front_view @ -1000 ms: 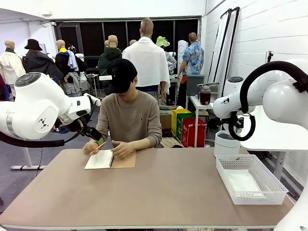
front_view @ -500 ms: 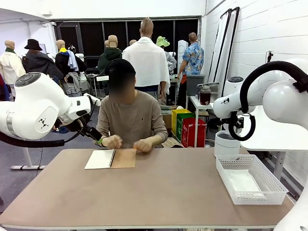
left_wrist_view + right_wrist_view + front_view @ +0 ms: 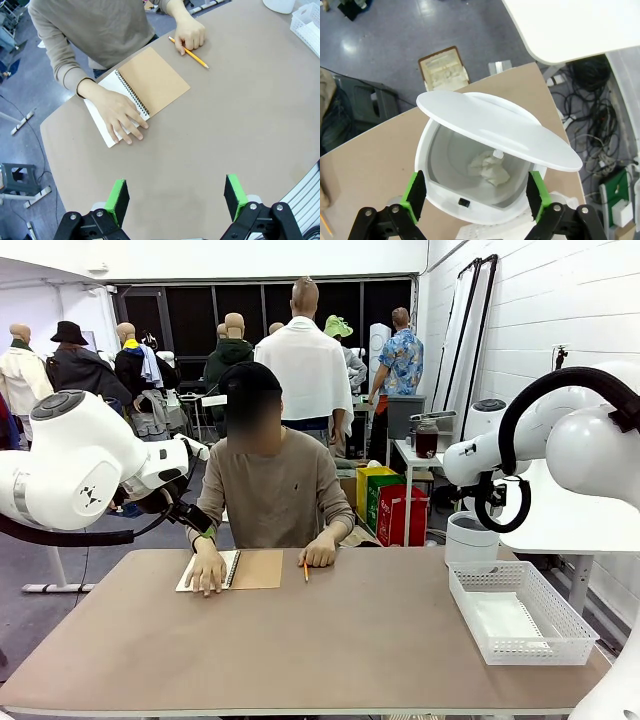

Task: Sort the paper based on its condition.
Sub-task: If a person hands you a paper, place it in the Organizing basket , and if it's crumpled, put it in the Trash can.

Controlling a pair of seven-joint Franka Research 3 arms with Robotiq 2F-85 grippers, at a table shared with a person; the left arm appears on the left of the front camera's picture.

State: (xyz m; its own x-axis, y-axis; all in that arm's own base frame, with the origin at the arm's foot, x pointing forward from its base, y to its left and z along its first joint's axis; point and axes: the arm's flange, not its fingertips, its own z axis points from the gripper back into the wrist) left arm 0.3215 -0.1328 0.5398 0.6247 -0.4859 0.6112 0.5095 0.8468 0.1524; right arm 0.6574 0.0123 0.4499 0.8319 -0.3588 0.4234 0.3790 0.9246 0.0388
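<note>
One flat white sheet of paper (image 3: 505,620) lies in the mesh basket (image 3: 560,625) at the table's right. A crumpled ball of paper (image 3: 490,170) sits inside the white bin (image 3: 437,175), whose swing lid (image 3: 500,127) is tipped open. My right gripper (image 3: 476,196) hangs open straight above that bin. Over the bare tabletop, my left gripper (image 3: 176,197) is open too, on my side of the open notebook (image 3: 152,82). The person's hand (image 3: 120,112) presses flat on its white page (image 3: 102,130). Nothing is between either pair of fingers.
The person's other hand (image 3: 190,35) rests on an orange pencil (image 3: 192,54) on the table beside the notebook. The bin (image 3: 470,537) stands just behind the basket at the far right corner. The brown table (image 3: 330,640) is bare through its middle and front.
The person has stopped writing, laid the pencil on the table right of the notebook, and put the other hand flat on the page. Neither arm has moved.
</note>
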